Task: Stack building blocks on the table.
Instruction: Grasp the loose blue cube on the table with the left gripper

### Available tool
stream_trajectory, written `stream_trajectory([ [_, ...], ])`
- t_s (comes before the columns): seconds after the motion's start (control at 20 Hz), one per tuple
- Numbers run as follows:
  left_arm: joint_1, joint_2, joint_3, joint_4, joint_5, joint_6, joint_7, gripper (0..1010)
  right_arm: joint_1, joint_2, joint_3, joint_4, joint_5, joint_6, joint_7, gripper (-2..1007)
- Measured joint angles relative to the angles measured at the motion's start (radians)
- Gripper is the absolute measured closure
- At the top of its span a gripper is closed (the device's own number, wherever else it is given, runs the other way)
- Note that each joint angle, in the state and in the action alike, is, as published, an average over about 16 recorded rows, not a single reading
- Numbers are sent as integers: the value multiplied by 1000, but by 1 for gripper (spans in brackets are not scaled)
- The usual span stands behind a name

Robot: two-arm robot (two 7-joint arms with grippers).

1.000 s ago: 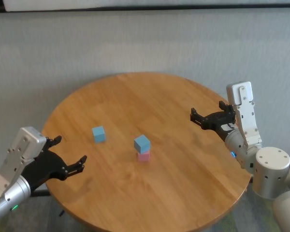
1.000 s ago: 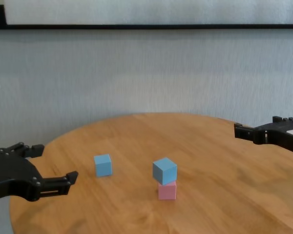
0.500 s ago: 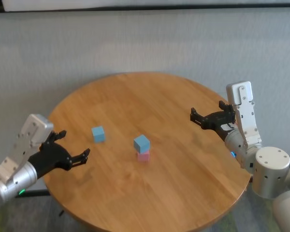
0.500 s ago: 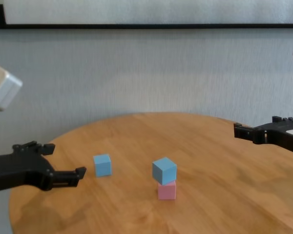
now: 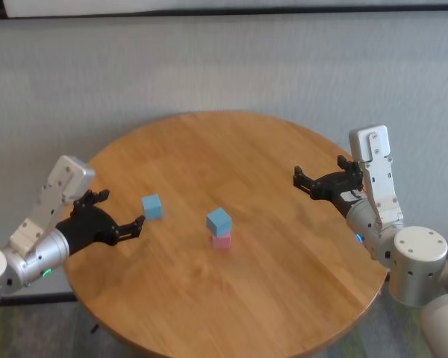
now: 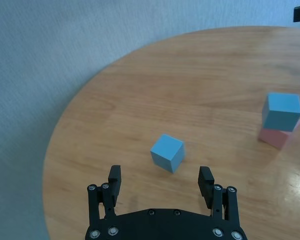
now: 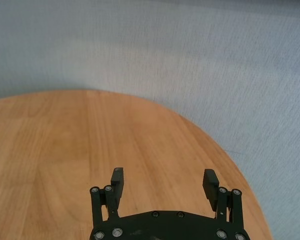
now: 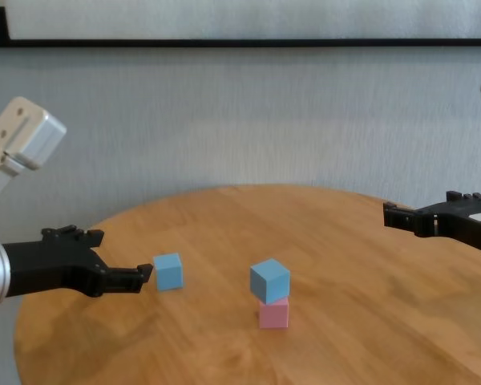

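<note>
While open, left claw [image 6: 160, 182] faces loose blue block [image 6: 167, 152].

The right gripper [image 7: 163, 182] fills the near part of the right wrist view, a black body studded with small silver bolts, its two jaws standing wide apart with nothing between them. Past the fingertips [image 7: 117, 176] lies the desk [image 7: 65, 150], a light brown wood-grain top whose round edge curves away on one side, and the stretch of it seen between and beyond the jaws carries no object. Beyond the rim lies a plain pale grey-blue surface [image 7: 190, 60] with a fine, even texture, taking up the far part of the view.
</note>
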Motion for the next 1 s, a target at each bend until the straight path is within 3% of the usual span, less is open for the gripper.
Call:
stream_trajectory([
  [0.4,-49,-24,11,78,-5,-4,-16,8,0,0,0,0,0,0,0,5],
  [1.0,-92,-42,36,142,-15,-30,-49,9,0,-1,-1,1,0,0,0,5],
])
